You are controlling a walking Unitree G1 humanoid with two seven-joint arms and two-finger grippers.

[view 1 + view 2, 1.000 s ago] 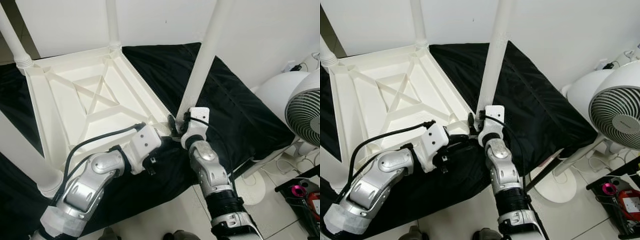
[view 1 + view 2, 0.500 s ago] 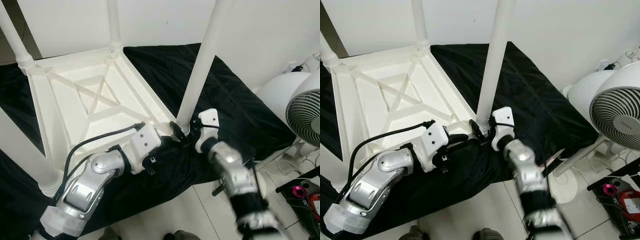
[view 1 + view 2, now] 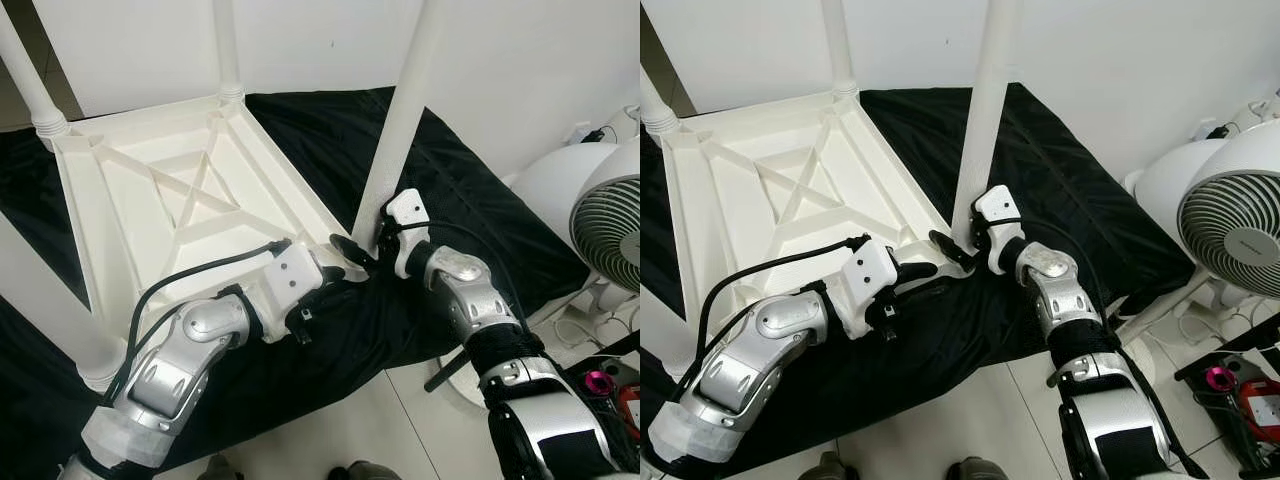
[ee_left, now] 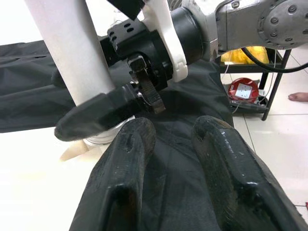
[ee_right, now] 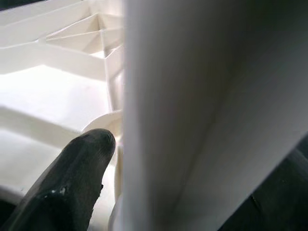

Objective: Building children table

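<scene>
A white plastic children's table (image 3: 150,190) lies upside down on a black cloth (image 3: 480,220). Its near right leg (image 3: 400,120) stands upright in the corner socket. My right gripper (image 3: 365,245) is open around the base of this leg, with one black finger (image 3: 345,247) sticking out on the leg's left side. The right wrist view has that finger (image 5: 72,183) beside the leg (image 5: 192,96). My left gripper (image 3: 335,285) is held low over the cloth just in front of that corner, open, with nothing between its fingers (image 4: 130,144).
Three more white legs stand at the other corners (image 3: 225,50), (image 3: 25,80), (image 3: 50,310). A white fan (image 3: 610,220) stands close on the right, with a shelf of small items (image 3: 600,385) in front of it. Tiled floor (image 3: 350,420) lies in front and a white wall behind.
My right arm has swung out to the right and its wrist has turned, while the gripper stays at the leg's base. The left gripper has stayed in place.
</scene>
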